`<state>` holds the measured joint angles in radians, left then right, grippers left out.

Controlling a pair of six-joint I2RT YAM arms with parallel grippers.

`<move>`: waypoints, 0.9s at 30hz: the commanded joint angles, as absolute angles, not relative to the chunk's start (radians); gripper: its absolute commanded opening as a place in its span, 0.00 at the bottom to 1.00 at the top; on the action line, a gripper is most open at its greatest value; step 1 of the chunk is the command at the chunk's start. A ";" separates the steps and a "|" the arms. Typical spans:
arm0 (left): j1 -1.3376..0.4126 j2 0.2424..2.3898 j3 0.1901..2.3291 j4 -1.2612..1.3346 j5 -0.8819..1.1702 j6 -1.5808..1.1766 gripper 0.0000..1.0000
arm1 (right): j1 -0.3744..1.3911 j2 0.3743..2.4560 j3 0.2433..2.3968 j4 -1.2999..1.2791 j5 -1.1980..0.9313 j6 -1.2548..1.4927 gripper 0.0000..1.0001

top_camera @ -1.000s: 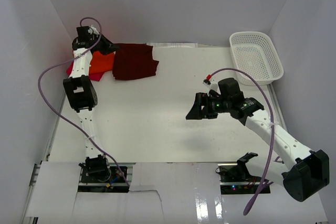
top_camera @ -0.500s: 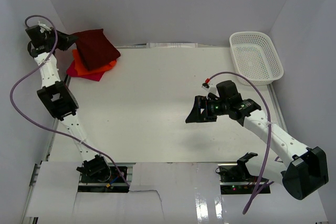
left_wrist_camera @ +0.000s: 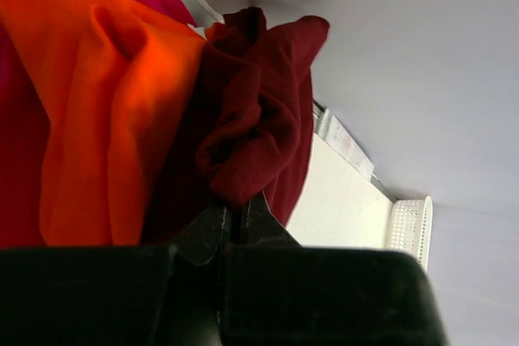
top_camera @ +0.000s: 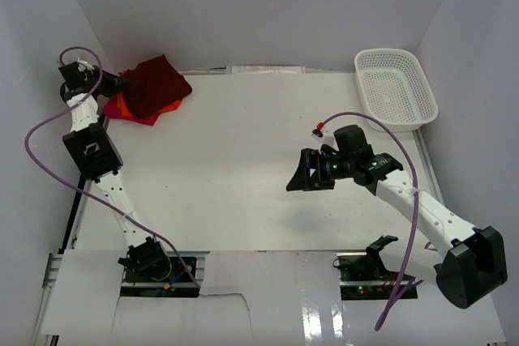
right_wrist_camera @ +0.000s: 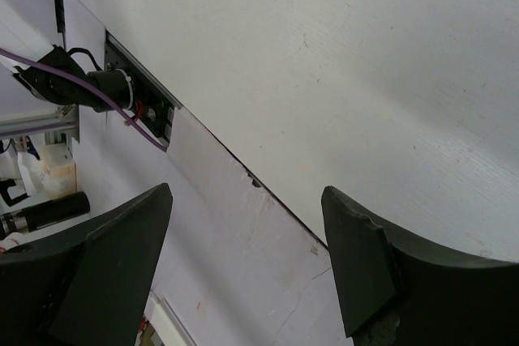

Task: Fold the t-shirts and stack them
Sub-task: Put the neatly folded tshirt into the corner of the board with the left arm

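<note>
**Third shirt on the pile, not yet released**

**Left arm.** The left gripper (left_wrist_camera: 235,210) is closed tight on a fold of the maroon shirt (left_wrist_camera: 259,119). The wrist view shows dark red cloth bunched directly above the pinched fingers. That shirt sits at the far left corner of the table (top_camera: 243,160), on top of the orange shirt (top_camera: 120,106). The pink shirt (top_camera: 147,120) shows as an edge beneath both.

**Right arm.** The right gripper (right_wrist_camera: 247,232) hangs over bare table right of centre with its jaws spread wide and nothing between them. The basket (top_camera: 386,52) stands at the far right corner, well apart from the shirts.

**Progress.** All three shirts are gathered in one stack, so the task appears close to finished. However, the top shirt lies rumpled rather than flat, overhangs the stack toward the centre, and is not yet let go. Remaining work, in my judgement, is to release it and possibly square it up.

**Change from earlier frames.** One second ago the maroon shirt lay flat on the table just right of the orange and pink pair. Half a second ago it was raised over them. It has now been carried across onto them, and the left arm has swung toward the left wall. The right arm has barely shifted.
</note>
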<state>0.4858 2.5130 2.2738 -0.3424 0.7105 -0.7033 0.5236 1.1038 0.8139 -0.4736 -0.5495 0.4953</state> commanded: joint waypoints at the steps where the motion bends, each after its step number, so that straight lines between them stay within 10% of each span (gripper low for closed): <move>1: 0.494 2.530 2.284 -0.345 0.698 -0.713 0.04 | 0.522 1.081 0.819 -0.479 -0.572 0.505 0.80; 6: 0.480 2.473 2.217 -0.299 0.640 -0.712 0.13 | 0.522 1.080 0.819 -0.499 -0.568 0.494 0.80; 11: 0.433 2.372 2.229 -0.324 0.517 -0.615 0.62 | 0.523 1.095 0.789 -0.465 -0.592 0.506 0.80; 27: 0.157 2.033 2.102 -0.258 -0.216 -0.203 0.68 | 0.526 1.091 0.762 -0.439 -0.621 0.502 0.80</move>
